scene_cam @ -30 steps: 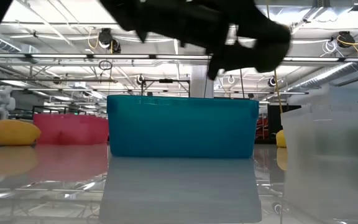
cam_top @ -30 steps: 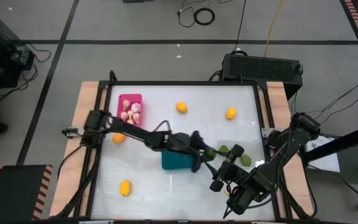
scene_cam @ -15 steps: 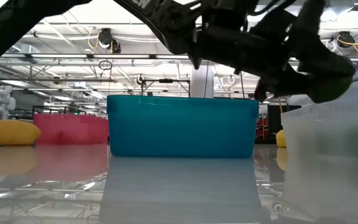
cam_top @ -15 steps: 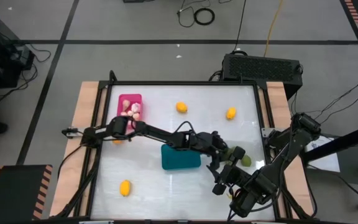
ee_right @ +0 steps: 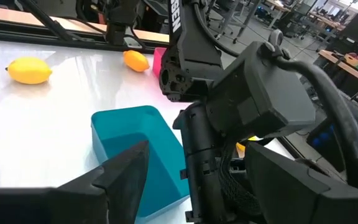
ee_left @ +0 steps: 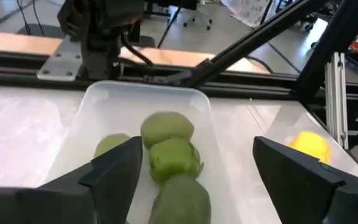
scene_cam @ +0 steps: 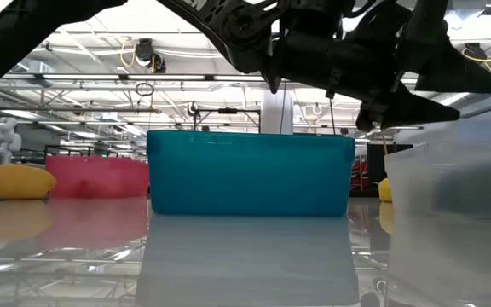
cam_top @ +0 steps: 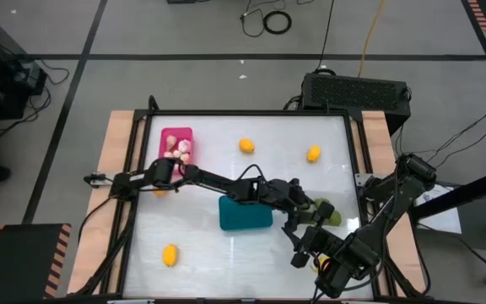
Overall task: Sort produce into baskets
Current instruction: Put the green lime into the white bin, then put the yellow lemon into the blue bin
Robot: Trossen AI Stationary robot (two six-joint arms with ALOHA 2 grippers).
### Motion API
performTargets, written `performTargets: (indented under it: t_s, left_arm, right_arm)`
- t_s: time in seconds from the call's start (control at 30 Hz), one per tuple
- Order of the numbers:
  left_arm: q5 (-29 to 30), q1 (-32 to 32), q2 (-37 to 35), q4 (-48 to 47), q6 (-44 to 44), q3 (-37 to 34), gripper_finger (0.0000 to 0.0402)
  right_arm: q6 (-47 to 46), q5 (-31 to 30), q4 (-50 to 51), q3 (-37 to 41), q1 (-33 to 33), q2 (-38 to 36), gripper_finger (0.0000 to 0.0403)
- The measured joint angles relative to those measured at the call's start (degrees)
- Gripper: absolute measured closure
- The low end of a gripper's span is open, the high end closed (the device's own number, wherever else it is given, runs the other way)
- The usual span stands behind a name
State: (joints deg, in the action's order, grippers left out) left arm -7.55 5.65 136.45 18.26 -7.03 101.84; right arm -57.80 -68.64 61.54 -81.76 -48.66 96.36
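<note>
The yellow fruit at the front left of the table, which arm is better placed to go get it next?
Probably the left. Its gripper hangs open and empty over the clear bin, and that fruit lies on its side. The right gripper is also open, but at the table's front right.

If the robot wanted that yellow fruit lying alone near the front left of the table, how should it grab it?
Probably from straight above. The yellow fruit lies flat on the bare table with nothing beside it, so there is room all round. It is oval, so the end effector's fingers should close across its narrow middle, not its ends, where they might slip off.
</note>
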Motion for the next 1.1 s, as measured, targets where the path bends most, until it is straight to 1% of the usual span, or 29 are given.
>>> performTargets:
  t_s: [0.1, 0.2, 0.33, 0.47, 0.6, 0.73, 0.8, 0.9, 0.97, 1.1]
  left_arm:
    - [-1.74, -0.03, -1.57, -4.47, 0.08, -0.07, 0.0087]
    - [-1.99, -0.02, -5.12, -12.87, 1.60, -0.04, 0.0087]
    - [-1.42, -0.35, -10.42, -28.89, 1.92, -0.04, 0.0087]
    - [-0.99, -0.95, -16.69, -47.07, 1.93, -0.04, 0.0087]
    - [1.19, -0.91, -22.02, -64.94, 2.03, -0.04, 0.0087]
    - [1.97, 0.64, -27.63, -75.18, 2.01, -0.11, 0.0087]
    - [3.32, 2.33, -30.65, -80.16, 1.90, -0.89, 0.0087]
    - [9.30, 5.99, -36.40, -83.56, 1.26, -4.79, 0.0087]
    - [13.11, 8.54, -41.12, -81.97, -0.40, -8.50, 0.0087]
    - [16.89, 13.42, -50.84, -75.37, -3.59, -18.71, 0.0087]
  right_arm:
    - [0.00, 0.00, -0.03, 0.00, -0.20, 0.00, 0.0145]
    - [-0.02, -0.02, -0.04, 0.00, -0.33, 0.00, 0.0145]
    - [-0.20, -0.05, -0.09, 0.00, -0.59, 0.00, 0.0145]
    - [-0.62, 0.17, -0.52, 0.00, -0.59, 0.00, 0.0145]
    - [-1.57, 1.48, -0.46, 0.00, -0.57, 0.00, 0.0145]
    - [-3.54, 1.56, -0.54, 0.07, -0.57, 0.63, 0.0145]
    - [-4.84, 3.28, -0.93, 0.64, -0.57, 0.76, 0.0145]
    - [-6.53, 9.63, -1.82, 1.24, -0.31, 0.76, 0.0145]
    - [-7.69, 14.80, -1.86, 1.29, -0.31, 0.76, 0.0145]
    - [-8.06, 26.43, -2.10, 1.29, -0.31, 0.76, 0.0145]
